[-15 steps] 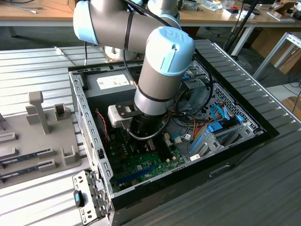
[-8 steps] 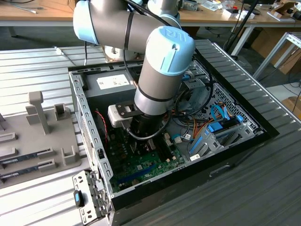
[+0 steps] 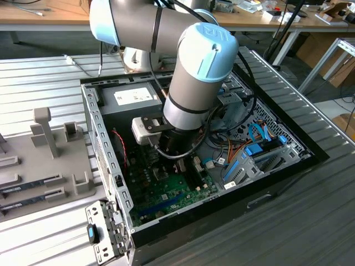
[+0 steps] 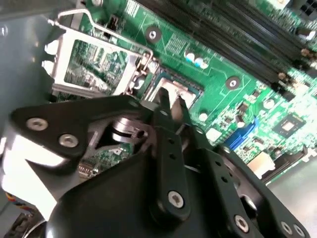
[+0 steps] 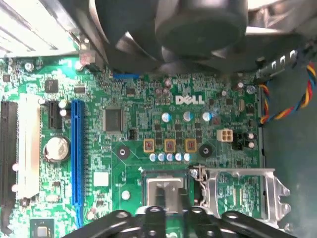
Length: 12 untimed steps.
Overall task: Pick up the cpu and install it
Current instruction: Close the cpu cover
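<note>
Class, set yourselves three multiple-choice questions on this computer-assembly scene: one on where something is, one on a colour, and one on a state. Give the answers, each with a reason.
1. Where is the cpu?
A. On the grey tray beside the case
B. At the motherboard's socket, directly under the gripper
C. On top of the power-supply box

2. What colour is the long expansion slot in the first wrist view?
A. Red
B. Yellow
C. Blue

3. In what state is the socket's metal retention frame?
A. Swung open, lying beside the socket
B. Closed down over the cpu
C. Taken off the board

Answers: 1 B, because both wrist views show the silvery square at the socket below the gripper. 2 C, because the slot is bright blue. 3 A, because the frame lies flat next to the socket and leaves the cpu uncovered.
</note>
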{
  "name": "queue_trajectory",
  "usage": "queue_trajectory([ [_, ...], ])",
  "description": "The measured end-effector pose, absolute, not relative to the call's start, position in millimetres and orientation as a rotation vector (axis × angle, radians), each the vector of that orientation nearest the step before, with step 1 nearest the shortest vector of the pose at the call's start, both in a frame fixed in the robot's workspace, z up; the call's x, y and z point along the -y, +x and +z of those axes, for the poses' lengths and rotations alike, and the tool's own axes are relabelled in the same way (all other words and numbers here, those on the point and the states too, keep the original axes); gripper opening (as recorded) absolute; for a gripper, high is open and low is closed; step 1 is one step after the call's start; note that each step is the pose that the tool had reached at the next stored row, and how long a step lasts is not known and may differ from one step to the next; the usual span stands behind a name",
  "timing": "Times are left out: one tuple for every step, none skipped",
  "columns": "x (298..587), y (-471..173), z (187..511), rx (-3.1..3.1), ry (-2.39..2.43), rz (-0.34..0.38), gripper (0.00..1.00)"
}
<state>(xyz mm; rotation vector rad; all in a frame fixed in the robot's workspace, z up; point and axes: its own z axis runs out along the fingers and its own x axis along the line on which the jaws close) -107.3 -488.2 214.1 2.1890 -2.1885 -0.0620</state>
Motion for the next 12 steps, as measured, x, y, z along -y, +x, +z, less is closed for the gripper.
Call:
queue_trajectory([
  [488, -105, 214, 2.189, 2.190, -0.065, 0.20],
  [488, -101, 214, 2.189, 2.190, -0.069, 0.15],
  [488, -95, 214, 2.190, 2.191, -0.075, 0.11],
  [488, -89, 214, 2.191, 2.192, -0.080, 0.11],
  [488, -86, 214, 2.192, 2.193, -0.083, 0.11],
  [487, -84, 214, 2.192, 2.194, -0.084, 0.11],
  [486, -82, 214, 2.194, 2.196, -0.090, 0.11],
  [486, -81, 214, 2.200, 2.203, -0.104, 0.11],
  [486, -81, 214, 2.212, 2.216, -0.134, 0.11],
  [486, -81, 214, 2.222, 2.220, -0.151, 0.11],
  [486, -81, 215, 2.235, 2.213, -0.158, 0.11],
  [486, -81, 215, 2.249, 2.201, -0.159, 0.11],
])
